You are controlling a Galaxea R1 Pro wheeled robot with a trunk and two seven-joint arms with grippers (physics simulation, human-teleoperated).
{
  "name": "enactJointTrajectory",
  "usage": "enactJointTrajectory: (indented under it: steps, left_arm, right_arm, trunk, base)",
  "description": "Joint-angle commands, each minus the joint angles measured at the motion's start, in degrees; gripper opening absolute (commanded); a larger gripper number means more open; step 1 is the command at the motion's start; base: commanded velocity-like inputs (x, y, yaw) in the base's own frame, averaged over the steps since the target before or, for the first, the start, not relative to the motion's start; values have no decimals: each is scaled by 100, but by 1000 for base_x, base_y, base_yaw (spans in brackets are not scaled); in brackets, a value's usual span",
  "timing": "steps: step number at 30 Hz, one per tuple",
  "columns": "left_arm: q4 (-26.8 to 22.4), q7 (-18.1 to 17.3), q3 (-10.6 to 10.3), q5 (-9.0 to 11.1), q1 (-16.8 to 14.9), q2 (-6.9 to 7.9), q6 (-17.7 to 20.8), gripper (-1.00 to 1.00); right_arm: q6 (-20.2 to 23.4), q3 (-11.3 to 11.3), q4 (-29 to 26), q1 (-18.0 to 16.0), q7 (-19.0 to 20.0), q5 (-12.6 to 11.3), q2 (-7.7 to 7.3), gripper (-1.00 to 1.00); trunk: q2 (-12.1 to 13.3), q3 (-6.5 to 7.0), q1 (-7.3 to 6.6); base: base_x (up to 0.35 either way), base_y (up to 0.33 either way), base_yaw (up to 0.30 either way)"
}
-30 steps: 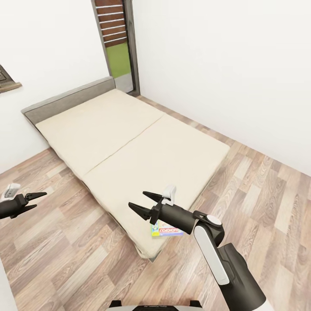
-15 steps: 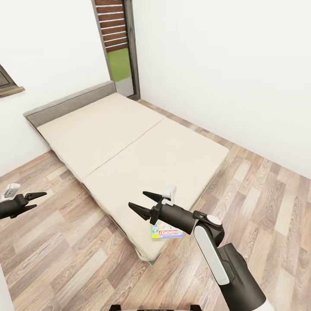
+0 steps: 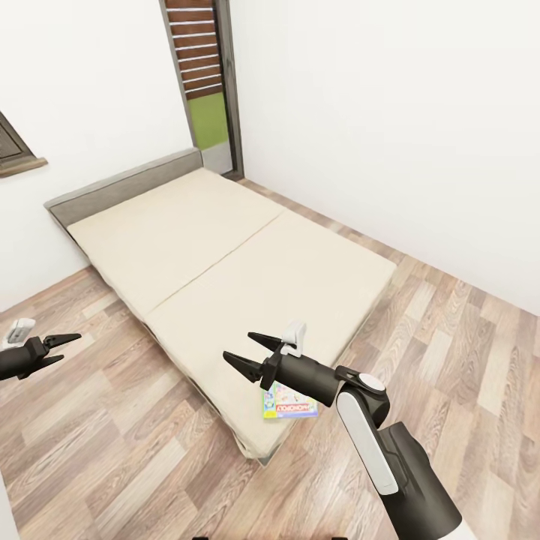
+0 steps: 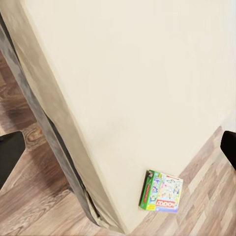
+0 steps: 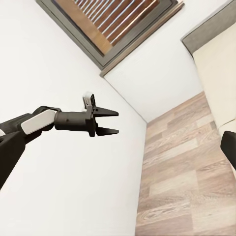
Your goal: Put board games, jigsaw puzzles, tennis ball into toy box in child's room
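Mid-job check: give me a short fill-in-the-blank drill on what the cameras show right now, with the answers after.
1. The Monopoly board game lies on the bed near its ____ corner, partly hidden by the right arm.
2. The right pincer has its jaws ____.
3. The left pincer hangs over the ____ floor, holding nothing.
4. The bed's mattress is plain ____.

Missing words: foot; open; wooden; beige

The head view looks steeply down from above and behind both arms, onto the bed (image 3: 225,255) and wooden floor (image 3: 112,450). The left wrist view faces the bed's near corner and shares the Monopoly box (image 4: 162,191) with the head view. The right wrist view looks sideways at the left gripper (image 5: 110,123) against the white wall (image 5: 59,196).
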Motion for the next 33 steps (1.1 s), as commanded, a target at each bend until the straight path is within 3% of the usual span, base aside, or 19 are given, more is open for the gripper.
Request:
enactJointTrajectory:
  steps: [1,33]
  left_arm:
    - [3,-19,8,-6,-5,0,23,100]
    - [3,-19,14,-10,-5,0,23,100]
  right_arm:
    - [47,-4,-2,-3,-4,-48,2,100]
    - [47,-4,6,-3,-7,-52,8,100]
  trunk:
    - [-9,-3,3]
    - [-9,9,3]
  base:
    - [0,0,0]
    - [0,0,0]
